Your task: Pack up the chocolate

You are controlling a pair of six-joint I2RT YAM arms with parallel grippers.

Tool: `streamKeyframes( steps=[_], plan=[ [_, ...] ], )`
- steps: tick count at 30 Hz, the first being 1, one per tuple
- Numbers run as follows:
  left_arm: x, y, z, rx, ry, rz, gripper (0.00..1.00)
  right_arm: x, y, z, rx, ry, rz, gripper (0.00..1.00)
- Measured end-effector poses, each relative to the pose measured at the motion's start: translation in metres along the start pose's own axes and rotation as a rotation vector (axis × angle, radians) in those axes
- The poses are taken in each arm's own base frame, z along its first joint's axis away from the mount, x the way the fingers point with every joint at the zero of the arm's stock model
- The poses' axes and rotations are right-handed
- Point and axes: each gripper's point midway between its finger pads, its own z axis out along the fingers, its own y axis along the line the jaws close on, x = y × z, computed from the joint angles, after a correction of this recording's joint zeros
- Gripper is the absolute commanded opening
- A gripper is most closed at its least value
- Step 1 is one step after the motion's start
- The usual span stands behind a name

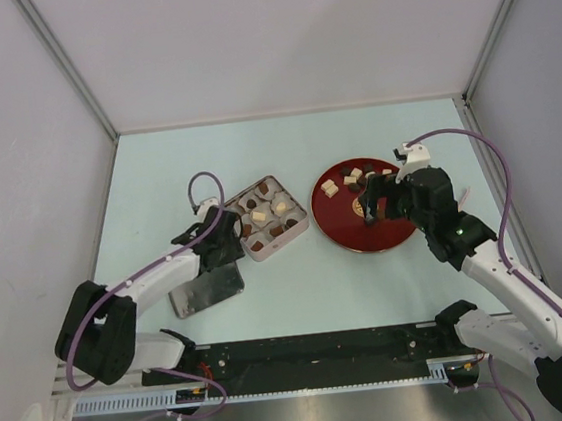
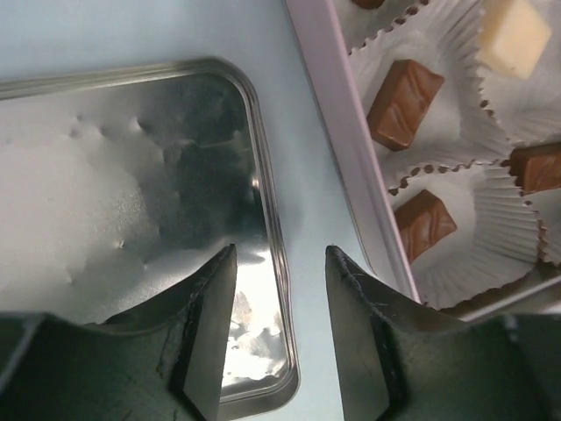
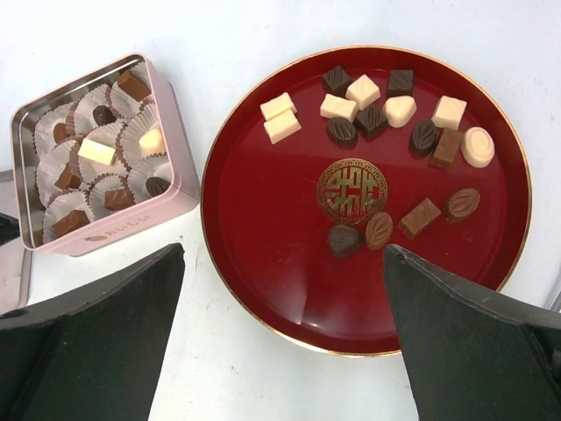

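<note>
Several loose chocolate pieces (image 3: 344, 239), dark, brown and cream-white, lie on the red plate (image 3: 263, 219), mostly on its far half (image 1: 330, 188). More chocolate (image 3: 96, 151) sits in white paper cups inside the square pink tin (image 3: 114, 230), left of the plate (image 1: 349, 231). My right gripper (image 3: 283, 247) is open and empty, held above the plate's middle. My left gripper (image 2: 280, 250) is open and empty, low over the right edge of the silver tin lid (image 2: 105, 175), beside the tin's wall (image 2: 342, 114).
The lid (image 1: 207, 289) lies flat on the table, near-left of the tin (image 1: 294, 197). Grey walls enclose the table on the left, back and right. The arm bases and a black rail run along the near edge.
</note>
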Motion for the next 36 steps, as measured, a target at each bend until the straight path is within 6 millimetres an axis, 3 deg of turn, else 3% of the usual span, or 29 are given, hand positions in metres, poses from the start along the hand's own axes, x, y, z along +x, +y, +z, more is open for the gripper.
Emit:
streamKeyframes(
  steps=[10,18,30,36],
  plan=[
    [0.022,0.009,0.010,-0.023,0.050,-0.020,0.37,0.002,-0.001,0.001,0.001,0.004,-0.014,1.00],
    [0.021,0.006,0.012,-0.008,0.042,-0.042,0.32,0.007,-0.003,0.002,0.010,0.013,-0.016,1.00],
    [0.023,0.003,0.013,0.003,0.038,-0.093,0.00,0.006,0.000,0.002,0.001,0.008,-0.020,1.00],
    [0.023,0.004,0.012,0.009,0.026,-0.119,0.00,0.009,0.007,-0.001,-0.020,0.008,-0.035,0.99]
  ],
)
